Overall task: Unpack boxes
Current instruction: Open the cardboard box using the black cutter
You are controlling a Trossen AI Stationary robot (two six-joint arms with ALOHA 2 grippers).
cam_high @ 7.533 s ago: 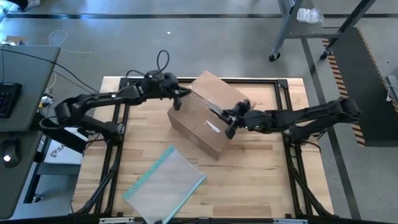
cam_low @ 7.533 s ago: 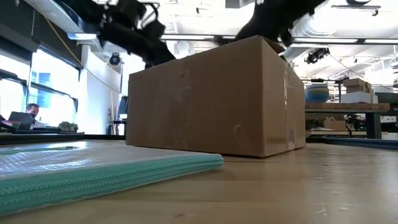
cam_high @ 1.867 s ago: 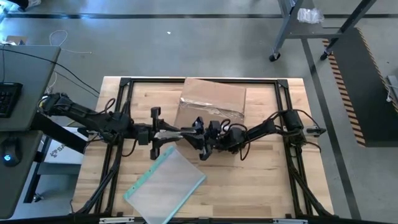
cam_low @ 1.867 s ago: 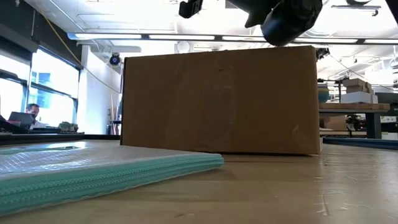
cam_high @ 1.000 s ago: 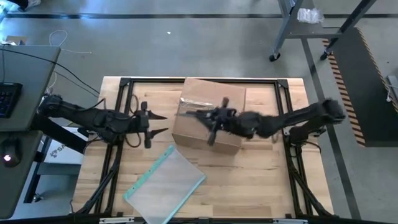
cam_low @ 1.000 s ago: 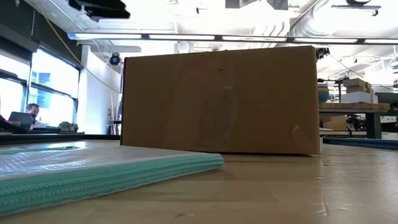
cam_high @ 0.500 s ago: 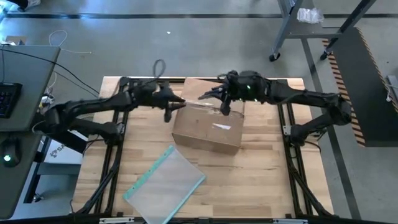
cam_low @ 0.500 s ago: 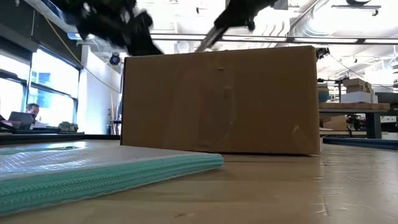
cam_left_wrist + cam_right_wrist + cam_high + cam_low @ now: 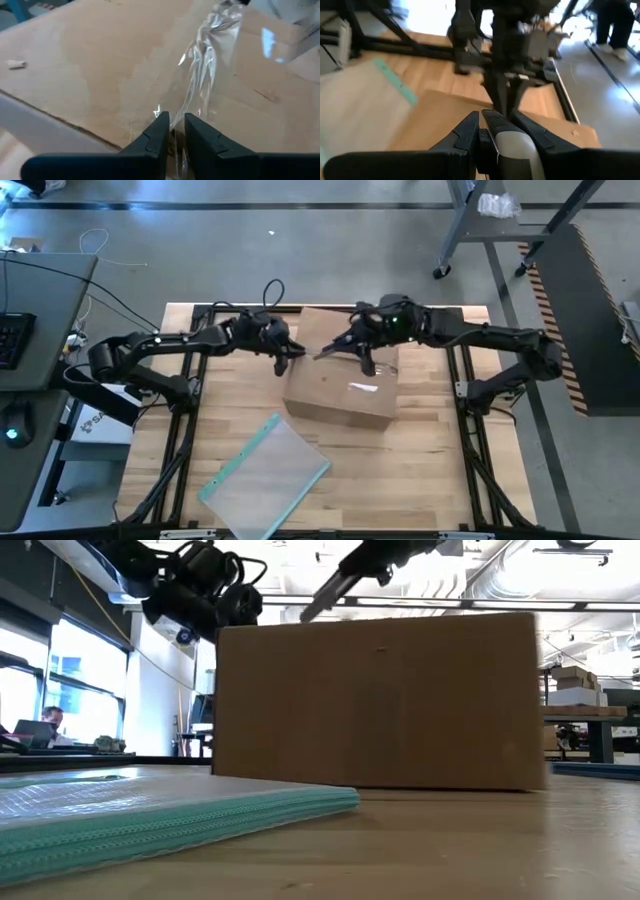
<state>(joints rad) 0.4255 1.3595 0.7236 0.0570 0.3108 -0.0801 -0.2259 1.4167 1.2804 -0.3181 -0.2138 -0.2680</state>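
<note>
Overhead, left hand [image 9: 172, 131] pinches tape strip [image 9: 202, 75] on box [image 9: 340, 375]; right hand [image 9: 335, 350] narrowed, grasp unclear; wooden table [image 9: 420, 470].

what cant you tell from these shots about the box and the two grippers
- Inside of the cardboard box: hidden in every view by its closed top.
- Right gripper: the right wrist view shows its fingers nearly together, but not whether they pinch anything.
- Left gripper: the left wrist view shows it at the crumpled clear tape; the fingers hide any actual pinch.
- Box top: hidden in the low view, which sees only its side.
</note>
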